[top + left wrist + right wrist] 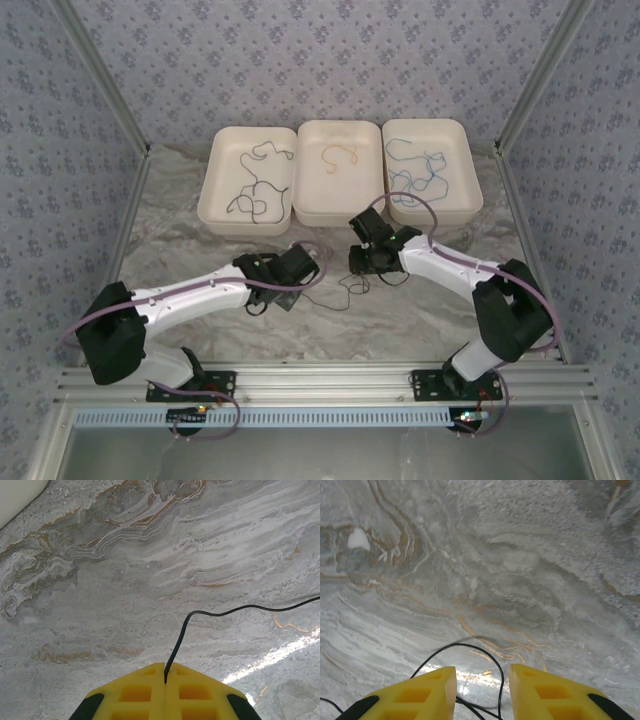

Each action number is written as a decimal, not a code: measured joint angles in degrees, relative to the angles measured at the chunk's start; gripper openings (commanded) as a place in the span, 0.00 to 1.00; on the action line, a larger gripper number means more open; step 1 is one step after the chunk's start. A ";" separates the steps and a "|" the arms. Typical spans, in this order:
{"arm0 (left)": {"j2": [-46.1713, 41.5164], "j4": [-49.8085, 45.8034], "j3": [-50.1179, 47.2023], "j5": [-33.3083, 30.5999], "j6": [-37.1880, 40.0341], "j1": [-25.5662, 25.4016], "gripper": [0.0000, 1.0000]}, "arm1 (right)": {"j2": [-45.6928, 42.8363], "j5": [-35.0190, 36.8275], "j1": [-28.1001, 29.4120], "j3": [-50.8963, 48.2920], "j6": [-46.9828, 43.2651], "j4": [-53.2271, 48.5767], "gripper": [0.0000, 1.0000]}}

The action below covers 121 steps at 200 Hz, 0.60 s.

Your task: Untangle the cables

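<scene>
Left gripper (165, 669) pinches a black cable (220, 614), unclear from above; right gripper (482, 675) gapes, cable perhaps between its fingers (420, 692).

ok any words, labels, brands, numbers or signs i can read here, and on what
none: no readable word, label, brand, number or sign in these views.
blank: the three cream plastic trays, the grey marbled table top, the yellow-fingered left pincer and right pincer, the thin black cable.
the blue floral wallpaper bears pattern, no writing.

Near table (400, 330) free; trays (340, 200) far; cable (175, 652) (black) maybe crossing centre.
</scene>
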 measured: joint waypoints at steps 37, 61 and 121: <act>0.00 0.02 0.00 0.02 -0.02 0.00 0.00 | 0.04 0.11 0.61 0.02 -3.67 -2.08 0.37; 0.00 0.02 0.00 0.02 -0.02 0.00 0.00 | -0.79 -0.81 -0.39 -0.33 -6.45 -2.80 0.36; 0.00 0.02 0.00 0.02 -0.02 0.00 0.00 | -1.20 -10.60 -4.07 -1.29 -13.27 -2.49 0.36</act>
